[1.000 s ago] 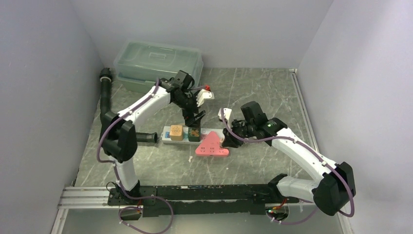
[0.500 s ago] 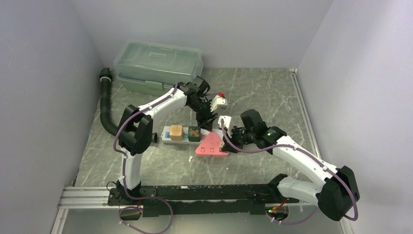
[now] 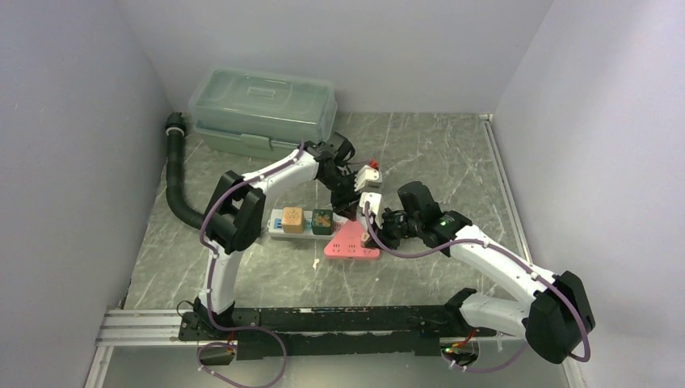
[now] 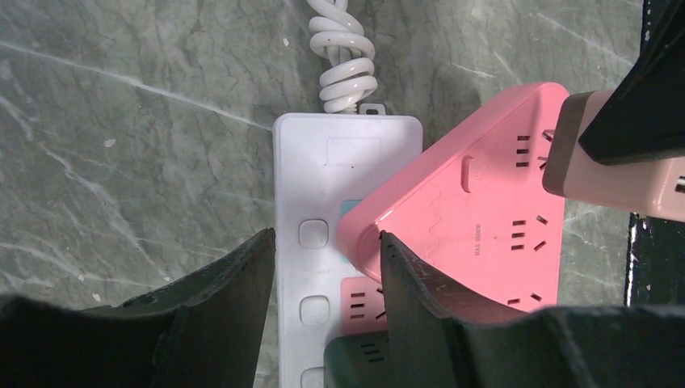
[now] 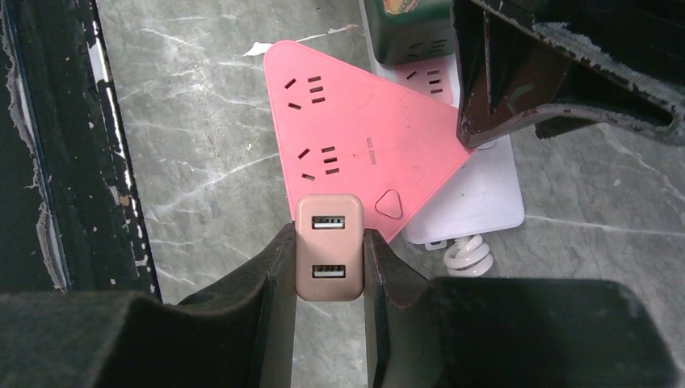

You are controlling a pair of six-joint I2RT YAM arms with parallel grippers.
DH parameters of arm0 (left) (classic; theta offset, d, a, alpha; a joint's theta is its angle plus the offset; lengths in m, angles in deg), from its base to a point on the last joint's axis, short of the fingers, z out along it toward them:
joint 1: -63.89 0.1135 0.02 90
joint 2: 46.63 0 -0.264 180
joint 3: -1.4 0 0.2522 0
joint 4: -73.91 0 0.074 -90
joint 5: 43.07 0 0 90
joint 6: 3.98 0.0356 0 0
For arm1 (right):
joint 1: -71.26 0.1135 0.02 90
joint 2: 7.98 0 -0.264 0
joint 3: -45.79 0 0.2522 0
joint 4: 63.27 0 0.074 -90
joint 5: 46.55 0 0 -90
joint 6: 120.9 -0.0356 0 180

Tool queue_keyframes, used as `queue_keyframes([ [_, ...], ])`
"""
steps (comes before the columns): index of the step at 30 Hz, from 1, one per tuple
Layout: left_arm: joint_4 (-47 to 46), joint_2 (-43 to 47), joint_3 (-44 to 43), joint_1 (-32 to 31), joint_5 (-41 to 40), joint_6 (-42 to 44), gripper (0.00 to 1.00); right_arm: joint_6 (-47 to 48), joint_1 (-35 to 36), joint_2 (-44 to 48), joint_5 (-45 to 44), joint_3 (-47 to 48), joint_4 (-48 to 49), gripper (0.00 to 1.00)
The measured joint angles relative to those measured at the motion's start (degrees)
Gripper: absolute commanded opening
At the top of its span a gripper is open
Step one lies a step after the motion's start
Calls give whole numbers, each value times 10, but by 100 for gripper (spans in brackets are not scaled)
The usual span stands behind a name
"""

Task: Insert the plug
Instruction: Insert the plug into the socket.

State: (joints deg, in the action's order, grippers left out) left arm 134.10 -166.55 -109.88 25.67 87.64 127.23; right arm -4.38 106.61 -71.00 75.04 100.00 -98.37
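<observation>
- The plug [image 5: 329,257] is clamped in the R pincer [image 5: 327,239], USB ports facing up, and held over the right edge of the pink adapter [image 4: 485,218]. Its prongs are hidden, so alignment w/ a socket can't be checked, nor can contact.
- The L pincer [image 4: 325,242] is seen w/ jaws apart, straddling the white strip [image 4: 323,162] where the adapter's corner overlaps it. No firm hold can be made out.
- Risk: the adapter is judged to sit partly on the strip, partly over the desk [image 4: 121,121]. If pressed near its edge w/o being braced, it could be rocked or slid, and the prongs would be missed or jammed.
- Risk: the plug is gripped by its sides only. W/ an off-axis push it could be twisted or slid up in the grip.
- Risk: the two pincers are crowded close together. A knock could be caused by a small sideways correction, shifting strip + adapter.
- Risk: if the L pincer is shut on the adapter corner instead of the strip, the adapter could be levered up.
</observation>
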Motion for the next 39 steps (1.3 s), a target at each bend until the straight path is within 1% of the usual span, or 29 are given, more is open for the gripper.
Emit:
queue_keyframes([
  [2,-3,0,0,-3,-1,3,49,3,0,-2,0,0,0,0],
  [7,-3,-1,1,-11,-5,16,46,8,0,-6,2,0,0,0],
  [9,-5,-1,2,-12,-5,19,43,9,0,-7,2,-1,2,0],
  [12,-10,0,8,-14,-2,27,42,9,0,-9,2,-4,5,0],
  [15,-14,0,11,-14,2,30,39,9,0,-16,4,-5,9,0],
  [28,-39,19,42,-16,4,52,36,9,0,-13,4,-21,39,0],
  [39,-47,25,50,-19,2,61,34,10,0,2,2,-29,39,0],
])
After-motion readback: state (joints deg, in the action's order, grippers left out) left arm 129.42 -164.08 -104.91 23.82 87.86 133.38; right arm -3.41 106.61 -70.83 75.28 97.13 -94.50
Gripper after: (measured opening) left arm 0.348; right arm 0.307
